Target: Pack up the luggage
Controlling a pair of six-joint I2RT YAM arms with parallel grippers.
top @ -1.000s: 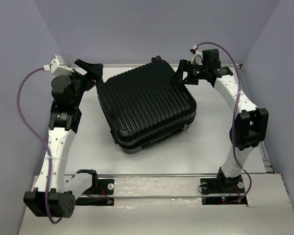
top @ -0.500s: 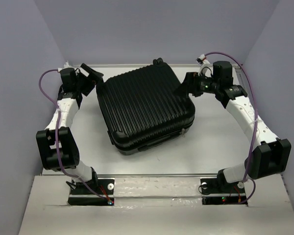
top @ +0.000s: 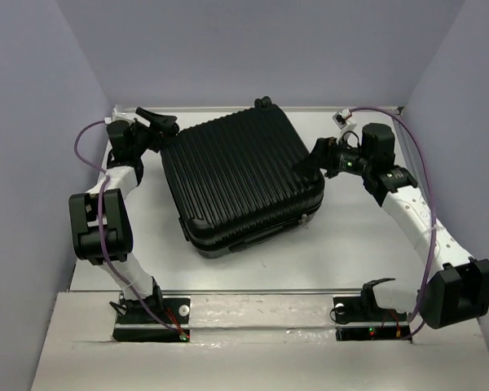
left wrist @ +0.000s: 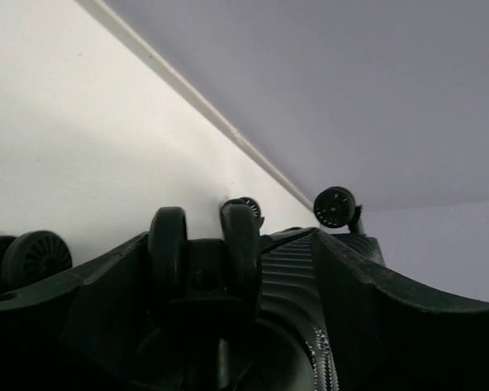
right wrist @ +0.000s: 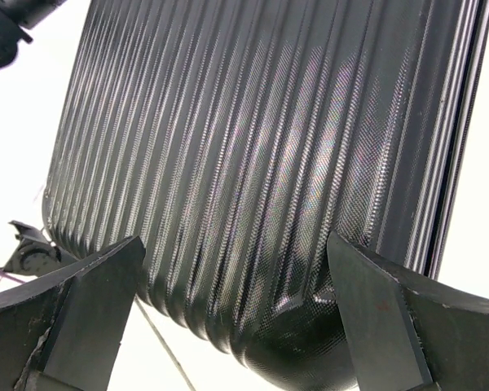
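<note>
Jaws of the left gripper [top: 166,125] stand spread, and in its wrist view we see its 2 fingers [left wrist: 81,301] either side of a twin caster wheel [left wrist: 169,244] at the corner of the luggage [top: 240,179]. We cannot tell if they touch it. Another wheel [left wrist: 336,206] shows further ahead of these jaws. This arm is folded tightly, elbow low by its base, forearm rising to a wrist that points the gripper to the right at the case's far-left corner.

Between the 2 grippers the luggage lies flat on the table [top: 350,236], ribbed shell up, lid shut, so we cannot see inside.

On the right gripper [top: 307,156] the jaws are spread wide too. Its 2 fingers [right wrist: 98,301] frame the ribbed shell, which lies just ahead of them and fills the gap. We cannot tell if they touch it. That arm swings its elbow far out right, forearm running back up to a wrist aimed left at the case's right edge.
</note>
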